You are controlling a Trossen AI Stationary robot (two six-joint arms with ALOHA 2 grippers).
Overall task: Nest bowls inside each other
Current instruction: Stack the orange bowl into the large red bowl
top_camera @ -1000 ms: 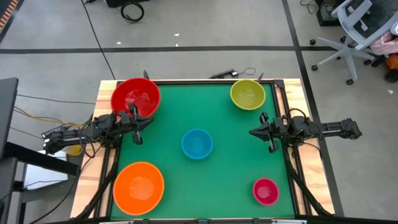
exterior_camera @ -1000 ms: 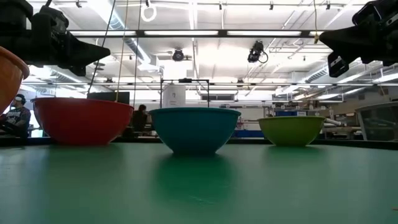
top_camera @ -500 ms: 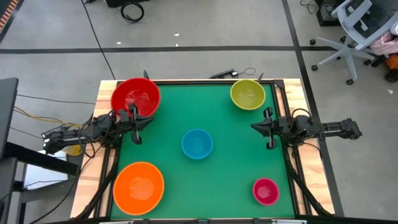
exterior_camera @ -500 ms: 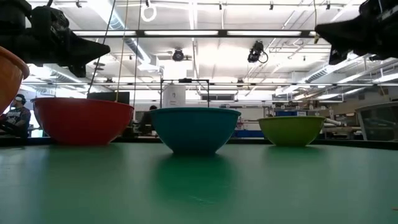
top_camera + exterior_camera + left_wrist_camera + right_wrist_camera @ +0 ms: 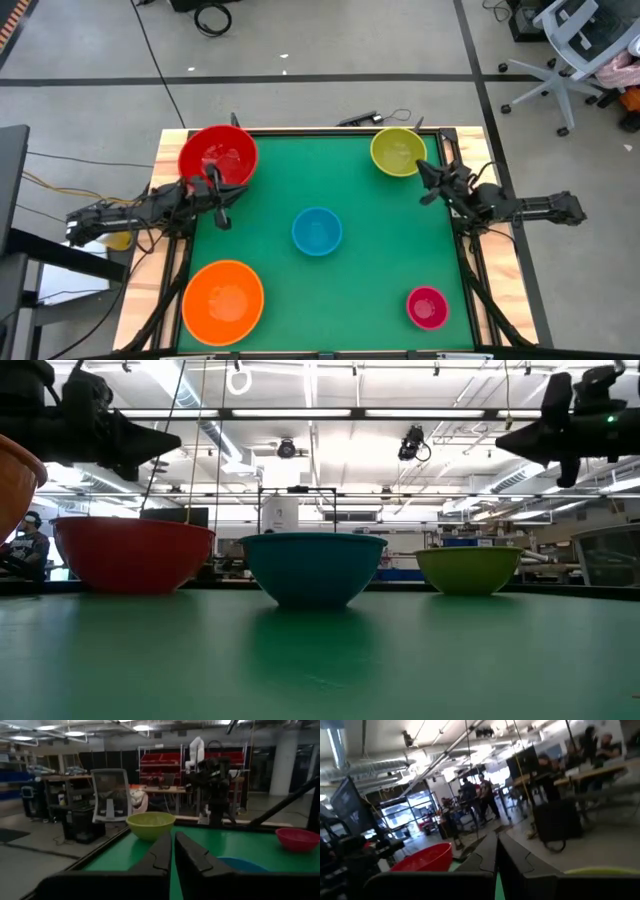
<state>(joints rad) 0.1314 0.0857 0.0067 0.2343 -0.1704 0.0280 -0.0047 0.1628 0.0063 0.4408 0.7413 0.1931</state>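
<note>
Five bowls stand apart, each upright on its base on the green table point(image 5: 370, 260): red point(image 5: 218, 155) at the far left, yellow point(image 5: 398, 151) at the far right, blue point(image 5: 317, 231) in the middle, orange point(image 5: 223, 300) at the near left, magenta point(image 5: 428, 307) at the near right. My left gripper point(image 5: 236, 193) is shut and hangs high over the table's left side, just near of the red bowl. My right gripper point(image 5: 422, 170) is also shut. It hangs high at the right side, slanting toward the yellow bowl's near right rim. Neither touches a bowl.
Wooden rails point(image 5: 172, 250) edge the table on both sides. Open green surface lies between the bowls. Beyond the table are office chairs point(image 5: 575, 45), cables on the floor and, in the low view, people point(image 5: 30, 540) at workbenches.
My right gripper has swung from pointing at the table's left edge round toward the far edge and the yellow bowl, and it has risen a little. It stays shut. The bowls have not moved.
</note>
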